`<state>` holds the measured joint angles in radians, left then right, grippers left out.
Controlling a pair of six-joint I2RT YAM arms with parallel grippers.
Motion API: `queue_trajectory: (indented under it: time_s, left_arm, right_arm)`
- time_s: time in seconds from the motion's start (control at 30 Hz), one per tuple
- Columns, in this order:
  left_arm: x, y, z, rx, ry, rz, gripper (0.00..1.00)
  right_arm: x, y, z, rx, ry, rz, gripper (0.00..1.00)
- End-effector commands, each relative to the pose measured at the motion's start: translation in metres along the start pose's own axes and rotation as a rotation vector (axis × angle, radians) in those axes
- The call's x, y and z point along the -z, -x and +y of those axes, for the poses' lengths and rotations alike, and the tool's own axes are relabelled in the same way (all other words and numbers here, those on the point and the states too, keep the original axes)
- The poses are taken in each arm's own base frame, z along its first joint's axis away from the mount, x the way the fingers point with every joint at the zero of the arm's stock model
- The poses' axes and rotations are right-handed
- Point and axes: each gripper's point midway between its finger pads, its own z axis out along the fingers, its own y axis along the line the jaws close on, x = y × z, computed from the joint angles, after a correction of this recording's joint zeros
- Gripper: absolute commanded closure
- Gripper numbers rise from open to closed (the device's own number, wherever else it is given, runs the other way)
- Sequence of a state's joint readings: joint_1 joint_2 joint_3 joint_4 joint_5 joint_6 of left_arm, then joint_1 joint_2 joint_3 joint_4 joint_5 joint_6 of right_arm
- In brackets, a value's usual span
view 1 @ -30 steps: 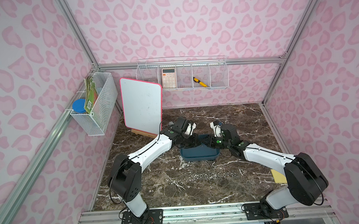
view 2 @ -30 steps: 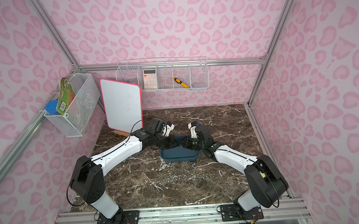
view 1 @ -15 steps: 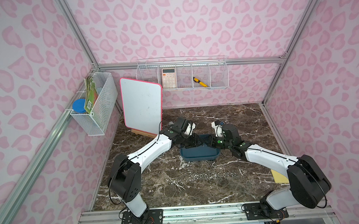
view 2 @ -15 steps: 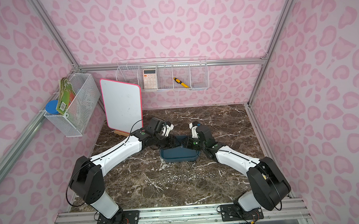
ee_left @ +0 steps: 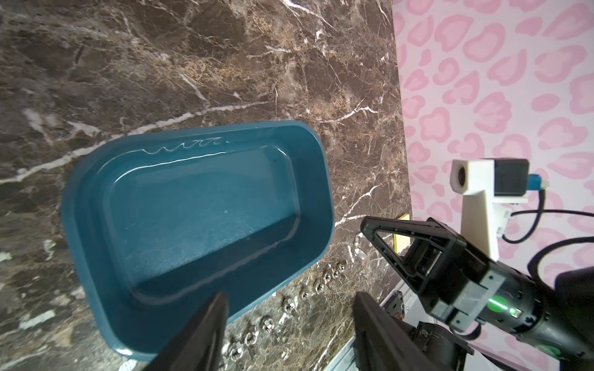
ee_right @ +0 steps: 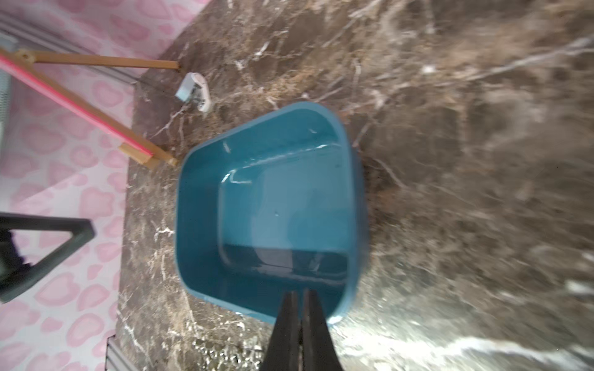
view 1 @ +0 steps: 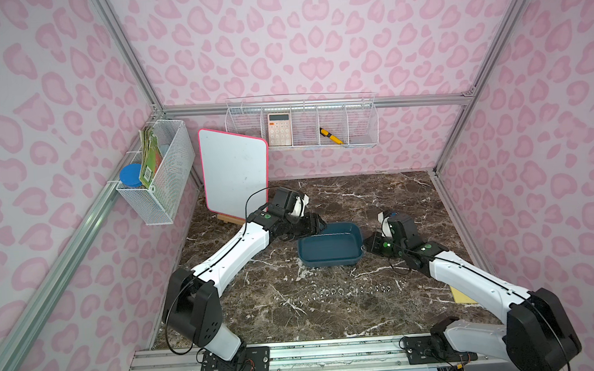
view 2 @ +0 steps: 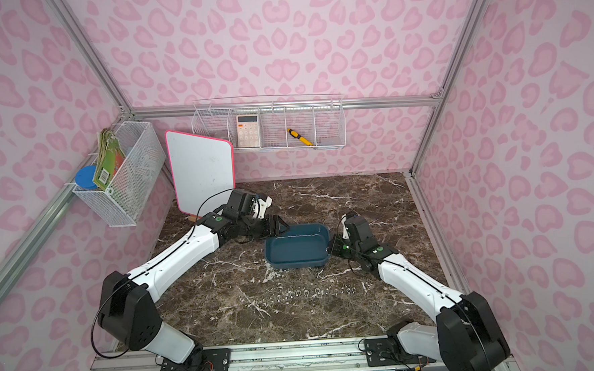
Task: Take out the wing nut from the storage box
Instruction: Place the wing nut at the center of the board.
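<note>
1. I take 12 o'clock as the back wall in both top views. The storage box [view 1: 327, 263] sits flat near the middle of the marble tabletop [view 1: 359, 197], with its long sides running 9 to 3.
2. My left gripper [view 1: 320, 225] hangs at the box's 10 o'clock corner. Its jaws stand well apart with nothing between them. The tips are well above the rim.
3. My right gripper [view 1: 367, 244] is at the box's 3 o'clock short end. Its jaws are pressed together, with only a hairline gap showing in the right wrist view. The tips overlap the lip there. I cannot tell whether anything is pinched.
4. The box's lip runs unbroken round four rounded corners. Its floor shows as plain glossy blue in both wrist views.
5. The wing nuts [view 1: 350, 290] lie in a row on the marble at 6 o'clock from the box. The row runs parallel to the front wall and is apart from it.
6. Bare marble stretches from the box's far wall to the back wall at 12 o'clock. A narrower strip lies between the front wall and the row. More bare marble runs from the row to the aluminium base rail [view 1: 332, 352].
7. A whiteboard [view 1: 234, 179] stands on a wooden easel [view 1: 229, 218] at 10 o'clock, just behind my left wrist.
8. A yellow pad [view 1: 463, 294] lies at 4 o'clock, partly under my right forearm and near the table's right edge.
</note>
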<state>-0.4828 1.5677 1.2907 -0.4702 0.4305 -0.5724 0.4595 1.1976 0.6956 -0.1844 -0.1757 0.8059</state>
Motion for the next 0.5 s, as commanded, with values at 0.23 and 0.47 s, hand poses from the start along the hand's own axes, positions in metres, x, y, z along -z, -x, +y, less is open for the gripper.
queue_trajectory:
  time_s: [0.23,0.47]
  left_arm:
    - [0.026,0.0,0.024,0.044,0.071,-0.046,0.11]
    - [0.032,-0.002,0.029,0.056,0.094,-0.056,0.02]
  right_arm:
    - [0.032,-0.034,-0.095,-0.068,-0.358,0.041,1.0]
    - [0.028,-0.068,-0.12,-0.117,-0.422,0.139,1.0]
